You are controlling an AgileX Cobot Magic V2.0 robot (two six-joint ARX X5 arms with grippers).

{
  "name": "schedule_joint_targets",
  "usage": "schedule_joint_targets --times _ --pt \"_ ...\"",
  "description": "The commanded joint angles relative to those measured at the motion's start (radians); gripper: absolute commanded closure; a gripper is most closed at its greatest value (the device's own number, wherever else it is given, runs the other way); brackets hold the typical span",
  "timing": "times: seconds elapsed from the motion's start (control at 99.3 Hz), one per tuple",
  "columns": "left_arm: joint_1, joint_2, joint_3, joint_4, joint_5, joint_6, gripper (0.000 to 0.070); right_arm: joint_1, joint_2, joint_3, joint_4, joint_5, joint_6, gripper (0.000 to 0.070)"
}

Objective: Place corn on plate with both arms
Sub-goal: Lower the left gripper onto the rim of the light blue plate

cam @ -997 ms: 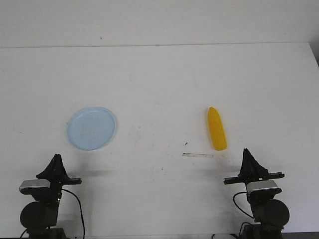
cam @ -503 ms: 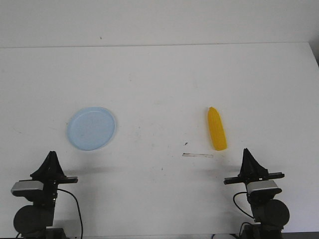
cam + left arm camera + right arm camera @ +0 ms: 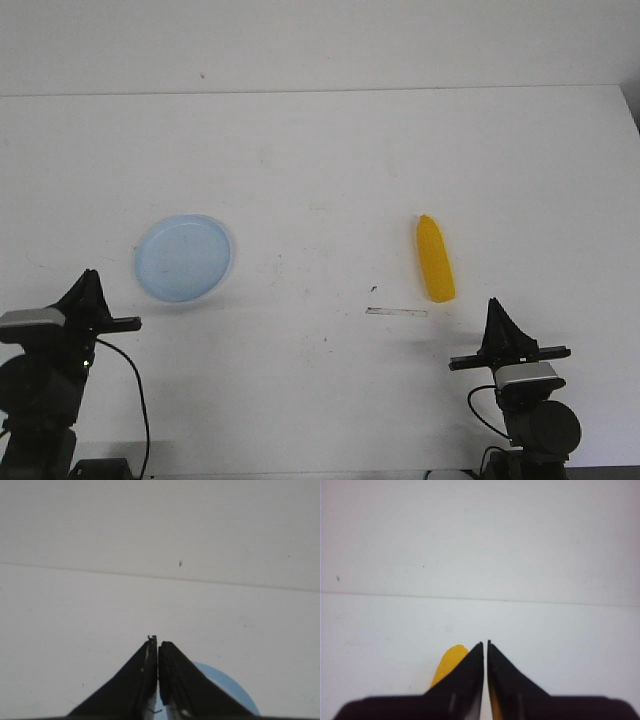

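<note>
both grippers closed, empty. corn (image 3: 434, 259) lies on table (image 3: 320, 160), at 11 o'clock from right gripper (image 3: 496, 312). plate (image 3: 184, 257) sits well apart at 9 o'clock of corn, 1 o'clock from left gripper (image 3: 88, 283).

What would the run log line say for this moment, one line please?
phase: pre-grasp | corn: on table, untouched | plate: empty | left gripper: shut, beside plate | right gripper: shut, near corn
</note>
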Motion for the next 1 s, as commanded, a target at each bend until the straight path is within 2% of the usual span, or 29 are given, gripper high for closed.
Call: schedule_joint_targets --times 0.0,0.181,0.312,0.433,0.514,0.634,0.695,0.785,0.826,0.946,0.987 --pt "0.000 0.109 0.055 -0.025 -0.002 0.010 0.0699 0.000 0.000 -0.001 0.010 0.000 -0.001 0.0685" --pt "0.000 0.372 0.192 -0.093 0.007 0.006 0.0699 0.000 0.000 -0.001 0.010 0.000 -0.001 0.0685" --pt "0.009 0.538 0.289 -0.179 0.067 -0.053 0.0699 0.000 0.000 -0.001 0.010 0.000 -0.001 0.0685" --pt "0.064 0.664 0.378 -0.308 0.167 -0.123 0.0699 0.000 0.000 -0.001 0.010 0.000 -0.001 0.0685" --pt "0.123 0.735 0.417 -0.373 0.262 -0.196 0.0699 0.000 0.000 -0.001 0.010 0.000 -0.001 0.0685" --pt "0.220 0.815 0.430 -0.397 0.421 -0.294 0.0699 0.000 0.000 -0.001 0.010 0.000 -0.001 0.0685" --pt "0.262 0.849 0.430 -0.403 0.462 -0.303 0.0699 0.000 0.000 -0.001 0.010 0.000 -0.001 0.0685" --pt "0.299 0.892 0.430 -0.414 0.467 -0.306 0.0694 0.000 0.000 -0.001 0.010 0.000 -0.001 0.0685" --pt "0.311 0.911 0.430 -0.417 0.467 -0.306 0.0669 0.000 0.000 -0.001 0.010 0.000 -0.001 0.0685" --pt "0.322 0.968 0.430 -0.418 0.467 -0.303 0.0485 0.000 0.000 -0.001 0.010 0.000 -0.001 0.0685" --pt "0.321 0.988 0.430 -0.417 0.467 -0.290 0.0471 0.000 0.000 -0.001 0.010 0.000 -0.001 0.0685"
